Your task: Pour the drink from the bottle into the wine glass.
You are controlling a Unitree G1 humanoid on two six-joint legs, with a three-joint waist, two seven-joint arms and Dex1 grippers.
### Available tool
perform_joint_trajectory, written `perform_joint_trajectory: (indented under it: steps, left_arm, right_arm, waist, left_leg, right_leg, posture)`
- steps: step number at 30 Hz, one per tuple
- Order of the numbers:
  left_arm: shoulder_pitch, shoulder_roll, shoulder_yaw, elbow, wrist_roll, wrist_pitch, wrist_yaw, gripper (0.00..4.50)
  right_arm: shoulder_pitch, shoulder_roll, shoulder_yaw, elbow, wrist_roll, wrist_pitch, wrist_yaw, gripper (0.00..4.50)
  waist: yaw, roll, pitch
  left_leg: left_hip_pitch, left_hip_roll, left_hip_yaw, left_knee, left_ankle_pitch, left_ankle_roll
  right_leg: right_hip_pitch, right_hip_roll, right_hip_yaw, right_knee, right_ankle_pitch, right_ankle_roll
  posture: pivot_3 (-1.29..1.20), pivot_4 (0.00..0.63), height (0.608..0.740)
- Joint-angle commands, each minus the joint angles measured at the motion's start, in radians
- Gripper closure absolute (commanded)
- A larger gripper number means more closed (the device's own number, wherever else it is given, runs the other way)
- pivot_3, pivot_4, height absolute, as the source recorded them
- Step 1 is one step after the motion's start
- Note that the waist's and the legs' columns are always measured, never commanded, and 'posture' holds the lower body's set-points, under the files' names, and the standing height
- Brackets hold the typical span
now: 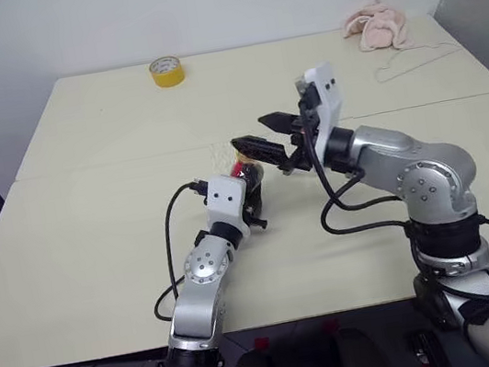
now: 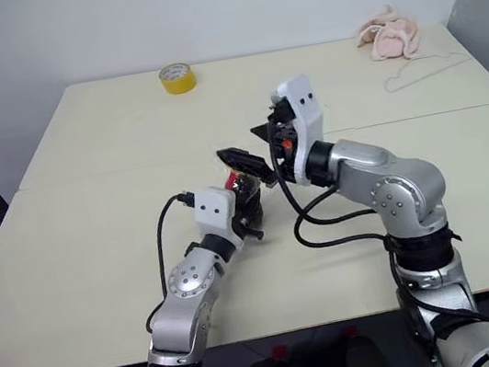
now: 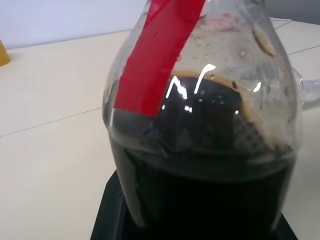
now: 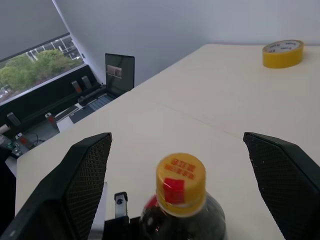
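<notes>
Dark brown drink half fills the squat clear plastic bottle, clamped upright in the closed left gripper near the cream desk's middle. The right gripper, spread wide and empty, flanks the yellow screw cap. It should centre, close squarely, then twist.

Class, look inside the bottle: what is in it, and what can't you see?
Inside the bottle, dark brown drink fills the lower body, with droplets on the clear wall above. A red label covers part of the wall; the bottle's bottom is out of sight.
</notes>
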Motion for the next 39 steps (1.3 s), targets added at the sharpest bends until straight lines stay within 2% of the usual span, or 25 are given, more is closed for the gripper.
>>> perform_joint_trajectory:
  steps: [1,22,39]
  left_arm:
    - [-0.006,-0.007,-0.004,-0.064,0.002,-0.029,0.005,3.47]
    - [0.000,-0.007,-0.008,-0.066,0.007,-0.033,0.005,3.47]
    - [-0.001,-0.007,-0.005,-0.070,0.007,-0.033,0.006,3.47]
  right_arm:
    - [-0.040,0.019,0.018,0.020,-0.033,-0.042,-0.011,0.00]
    - [-0.080,0.121,0.061,0.181,-0.174,-0.121,-0.032,0.00]
    - [-0.048,0.099,0.035,0.207,-0.233,-0.142,-0.035,0.00]
  waist:
    - [0.000,0.000,0.000]
    - [-0.002,0.000,0.000]
    - [-0.002,0.000,0.000]
  left_leg:
    - [0.000,0.000,0.000,0.000,0.000,0.000]
    - [0.000,0.000,0.000,0.000,0.000,0.000]
    - [0.000,0.000,0.000,0.000,0.000,0.000]
  right_leg:
    - [0.000,0.000,0.000,0.000,0.000,0.000]
    - [0.000,0.000,0.000,0.001,0.000,0.000]
    - [0.000,0.000,0.000,0.001,0.000,0.000]
  posture:
    - [0.00,0.150,0.740]
    - [0.00,0.150,0.740]
    - [0.00,0.150,0.740]
